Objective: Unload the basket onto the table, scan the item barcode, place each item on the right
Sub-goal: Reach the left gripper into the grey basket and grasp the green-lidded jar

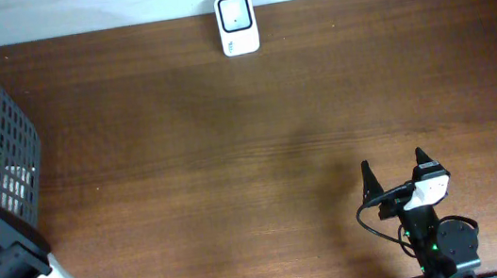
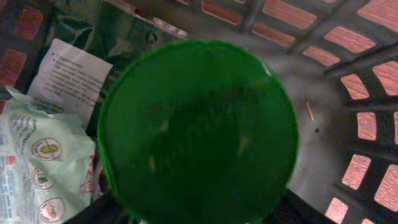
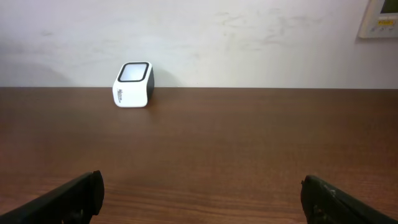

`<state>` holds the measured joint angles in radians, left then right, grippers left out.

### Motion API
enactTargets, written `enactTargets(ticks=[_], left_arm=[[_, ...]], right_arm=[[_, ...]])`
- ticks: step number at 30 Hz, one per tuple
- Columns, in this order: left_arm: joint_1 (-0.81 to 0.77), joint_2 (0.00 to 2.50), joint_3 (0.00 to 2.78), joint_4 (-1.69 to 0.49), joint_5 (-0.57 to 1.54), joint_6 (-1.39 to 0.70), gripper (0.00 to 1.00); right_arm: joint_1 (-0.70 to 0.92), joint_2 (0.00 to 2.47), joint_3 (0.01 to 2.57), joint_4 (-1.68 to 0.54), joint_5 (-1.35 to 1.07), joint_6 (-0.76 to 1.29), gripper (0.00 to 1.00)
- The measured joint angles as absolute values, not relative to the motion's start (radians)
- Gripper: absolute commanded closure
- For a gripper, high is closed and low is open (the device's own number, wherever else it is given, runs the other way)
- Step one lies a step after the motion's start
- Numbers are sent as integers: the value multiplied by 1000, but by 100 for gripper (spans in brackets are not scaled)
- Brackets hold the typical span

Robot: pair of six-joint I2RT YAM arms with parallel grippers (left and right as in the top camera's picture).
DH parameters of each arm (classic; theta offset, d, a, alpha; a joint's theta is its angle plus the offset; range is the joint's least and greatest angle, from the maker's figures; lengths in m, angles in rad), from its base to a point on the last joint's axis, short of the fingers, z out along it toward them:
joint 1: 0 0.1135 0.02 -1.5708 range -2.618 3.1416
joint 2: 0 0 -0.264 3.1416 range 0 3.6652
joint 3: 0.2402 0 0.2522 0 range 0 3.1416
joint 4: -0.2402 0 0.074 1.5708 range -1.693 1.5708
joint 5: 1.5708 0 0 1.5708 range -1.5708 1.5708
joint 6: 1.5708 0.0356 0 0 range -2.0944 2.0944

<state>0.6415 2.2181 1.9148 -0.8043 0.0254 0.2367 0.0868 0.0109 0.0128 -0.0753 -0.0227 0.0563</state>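
Left gripper (image 2: 205, 218) is seen over a green can (image 2: 199, 130) inside the basket (image 1: 4, 140); its jaws are part open. Right gripper (image 1: 395, 170) is held wide at lower right, well apart from the scanner (image 1: 237, 24) at top centre

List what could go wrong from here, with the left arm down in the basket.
1. The green round item fills the left wrist view, so a grip on it cannot be checked; it might slip.
2. Soft packets lie beside it in the basket and could snag or lift with it.
3. No barcode shows on its visible face; it may reach the scanner facing the wrong way.
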Motion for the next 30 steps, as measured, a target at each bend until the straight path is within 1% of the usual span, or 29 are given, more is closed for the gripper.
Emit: enactTargets(ticks=[3, 4, 5, 7, 9, 11, 15, 19, 23, 24, 27, 30], left_arm=[[641, 2201, 1916, -801, 26, 220, 43], [641, 2190, 1918, -799, 26, 216, 41], [641, 2180, 1923, -799, 26, 215, 33], [641, 2151, 1934, -799, 26, 206, 9], [641, 2148, 1940, -793, 25, 205, 3], [641, 2148, 1940, -770, 26, 197, 0], [641, 2149, 1940, -733, 26, 197, 0], [641, 2170, 1940, -729, 26, 198, 7], [641, 2231, 1940, -733, 26, 197, 10], [640, 2237, 1940, -735, 26, 197, 12], [633, 2258, 1940, -736, 26, 196, 27], [622, 2268, 1940, -735, 26, 197, 37]], right_arm=[[87, 11, 13, -75, -23, 56, 2], [87, 11, 13, -75, -22, 56, 2], [87, 11, 13, -75, -23, 57, 2], [87, 11, 13, -75, -23, 57, 2], [87, 11, 13, -75, -23, 56, 2], [87, 11, 13, -75, -23, 56, 2], [87, 11, 13, -75, -23, 56, 2], [87, 11, 13, -75, -23, 56, 2], [87, 11, 13, -75, -23, 57, 2], [87, 11, 13, -75, -22, 56, 2], [87, 11, 13, -75, -23, 56, 2], [87, 11, 13, -75, -23, 56, 2]])
